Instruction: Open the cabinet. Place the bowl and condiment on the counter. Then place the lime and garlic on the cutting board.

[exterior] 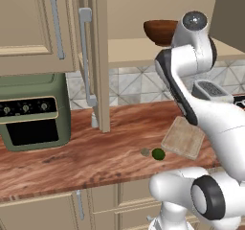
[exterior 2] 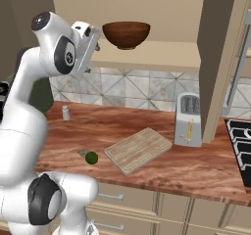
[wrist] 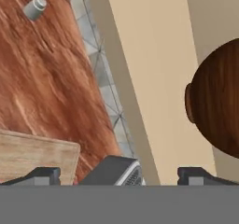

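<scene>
White arm links are filling the foreground of the left base view, and behind them the cabinet [exterior: 98, 56] is standing with its doors swung open; the bowl [exterior: 160, 31] is sitting on the inner shelf, partly behind the arm's upper joint. Down on the tabletop [exterior: 72, 157] the lime [exterior: 158, 153] and the garlic [exterior: 145, 152] are lying side by side, just off the near corner of the cutting board [exterior: 183, 137].

Swinging to the right base view, the tool [exterior 2: 96, 42] is hovering at shelf height, just left of the bowl and apart from it; the condiment [exterior 2: 65, 113] is already standing on the tabletop by the backsplash, so the bowl looks to be the step in hand.

Over to the hand view, the fingertips [wrist: 42, 175] are sitting wide apart with nothing between them; the bowl's foot and underside are curving in at the right edge, off the line between the fingers.

To do this well, I'd say the tool needs to be shifting toward the bowl and closing over its rim, one finger inside and one outside, then lifting clear of the shelf before drawing out.
</scene>
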Robot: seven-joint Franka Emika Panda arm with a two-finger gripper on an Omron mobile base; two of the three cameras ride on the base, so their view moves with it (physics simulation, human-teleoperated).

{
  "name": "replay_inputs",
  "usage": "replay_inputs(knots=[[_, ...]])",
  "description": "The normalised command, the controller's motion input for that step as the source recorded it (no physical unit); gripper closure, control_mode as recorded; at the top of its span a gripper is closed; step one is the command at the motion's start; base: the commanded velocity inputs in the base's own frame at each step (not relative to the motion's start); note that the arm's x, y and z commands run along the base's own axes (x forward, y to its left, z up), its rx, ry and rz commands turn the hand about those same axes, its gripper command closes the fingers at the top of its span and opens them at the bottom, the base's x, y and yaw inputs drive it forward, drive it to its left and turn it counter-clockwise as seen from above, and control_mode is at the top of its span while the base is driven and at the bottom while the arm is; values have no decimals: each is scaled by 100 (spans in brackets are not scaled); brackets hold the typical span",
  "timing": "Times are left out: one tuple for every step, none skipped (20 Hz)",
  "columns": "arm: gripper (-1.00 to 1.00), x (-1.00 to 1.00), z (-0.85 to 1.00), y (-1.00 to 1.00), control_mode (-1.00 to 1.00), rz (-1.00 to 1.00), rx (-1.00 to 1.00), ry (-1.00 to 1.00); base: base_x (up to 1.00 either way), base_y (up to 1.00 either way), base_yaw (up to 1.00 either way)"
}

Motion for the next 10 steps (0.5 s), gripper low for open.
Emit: replay_inputs(knots=[[-100, 74, 40, 0, -100, -15, -16, -11, 0, 0, 0], [-100, 74, 35, 0, -100, -16, -16, -12, 0, 0, 0], [-100, 73, 23, 0, -100, -17, -16, -13, 0, 0, 0], [-100, 78, 16, -5, -100, -18, -14, -11, 0, 0, 0], [-100, 77, 10, -3, -100, -19, -14, -11, 0, 0, 0], [-100, 73, 10, -6, -100, -19, -11, -7, 0, 0, 0], [-100, 76, 9, 0, -100, -19, -11, -3, 0, 0, 0], [-100, 76, 14, 0, -100, -21, -10, -2, 0, 0, 0], [-100, 69, 18, 0, -100, -21, -4, 0, 0, 0, 0], [-100, 75, 20, 0, -100, -22, -2, 0, 0, 0, 0]])
